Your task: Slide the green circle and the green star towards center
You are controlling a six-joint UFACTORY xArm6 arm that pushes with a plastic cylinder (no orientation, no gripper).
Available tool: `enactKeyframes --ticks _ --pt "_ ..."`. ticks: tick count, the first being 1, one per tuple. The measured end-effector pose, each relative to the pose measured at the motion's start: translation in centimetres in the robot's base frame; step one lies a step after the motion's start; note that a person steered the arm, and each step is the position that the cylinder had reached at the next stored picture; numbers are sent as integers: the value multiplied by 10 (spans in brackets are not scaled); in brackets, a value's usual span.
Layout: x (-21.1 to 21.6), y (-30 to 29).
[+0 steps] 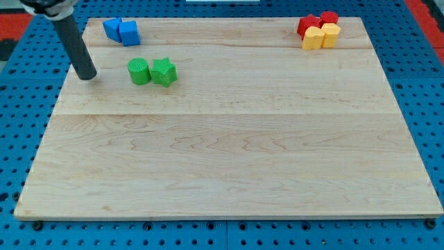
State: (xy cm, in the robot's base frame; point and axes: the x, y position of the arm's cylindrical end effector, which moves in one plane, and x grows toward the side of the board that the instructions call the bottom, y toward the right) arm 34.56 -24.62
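Note:
The green circle [139, 71] and the green star [164, 71] sit side by side, touching, in the upper left part of the wooden board [229, 160]. The circle is on the left, the star on the right. My dark rod comes down from the view's top left, and my tip [87, 76] rests on the board to the left of the green circle, with a gap of about one block width between them. The tip touches no block.
Two blue blocks [122, 30] sit together near the top left edge, above the green pair. Two red blocks [317, 21] and two yellow blocks [321, 36] cluster at the top right corner. A blue perforated table [21, 104] surrounds the board.

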Motion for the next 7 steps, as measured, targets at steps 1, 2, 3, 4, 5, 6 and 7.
enactKeyframes --ticks 1,2,3,4,5,6,7 --pt "-12 23" --pt "2 71" --pt "16 123" --pt "21 175" --pt "23 197" --pt "16 175" --pt "-17 167"
